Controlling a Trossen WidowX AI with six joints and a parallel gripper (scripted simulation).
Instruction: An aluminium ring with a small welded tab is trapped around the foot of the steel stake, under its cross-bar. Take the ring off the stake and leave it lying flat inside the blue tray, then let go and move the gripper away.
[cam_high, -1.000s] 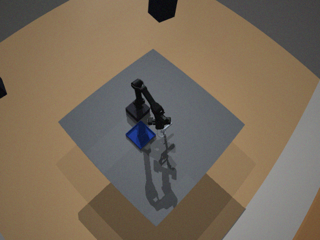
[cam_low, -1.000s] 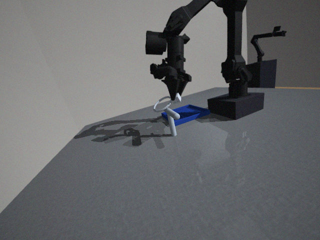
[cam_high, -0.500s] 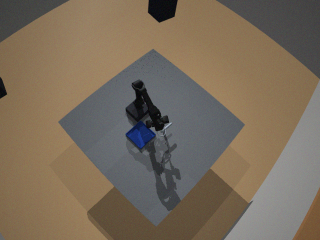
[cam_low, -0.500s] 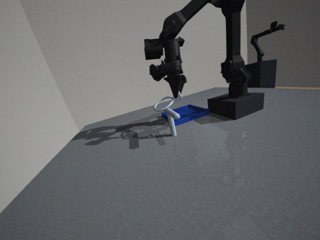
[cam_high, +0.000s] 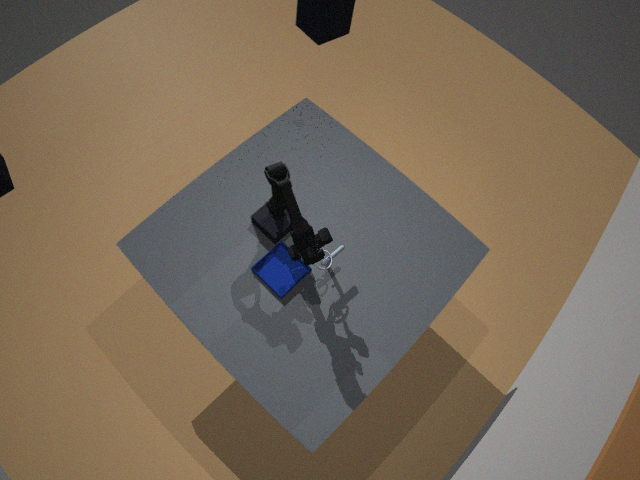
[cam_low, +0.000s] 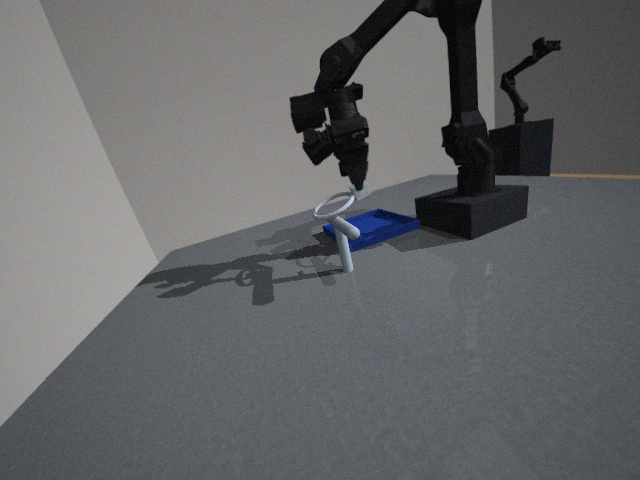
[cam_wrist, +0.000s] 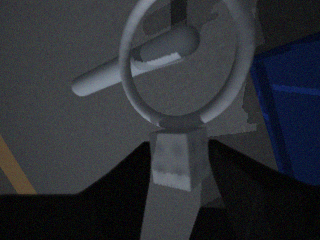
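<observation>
The aluminium ring (cam_high: 331, 261) (cam_low: 314, 211) (cam_wrist: 245, 55) is off the table, slightly tilted. My gripper (cam_low: 360, 184) (cam_wrist: 179, 147) is shut on its small block-shaped tab (cam_low: 362, 192) (cam_wrist: 172, 157). The steel stake (cam_low: 344, 255) stands upright on the table, with its cross-bar (cam_high: 336, 251) (cam_low: 345, 227) (cam_wrist: 100, 77) on top. In the wrist view the ring's rim passes over the cross-bar, on the camera's side of it. The exterior view shows the ring just above bar height. The blue tray (cam_high: 276, 276) (cam_low: 361, 224) (cam_wrist: 300, 115) is beside the stake and empty.
The arm's dark base block (cam_high: 268, 223) (cam_low: 444, 214) stands close behind the tray. The tray has low raised walls. The stake and cross-bar stand right beside and beneath the ring. A second arm (cam_low: 511, 85) on a dark pedestal is far in the background.
</observation>
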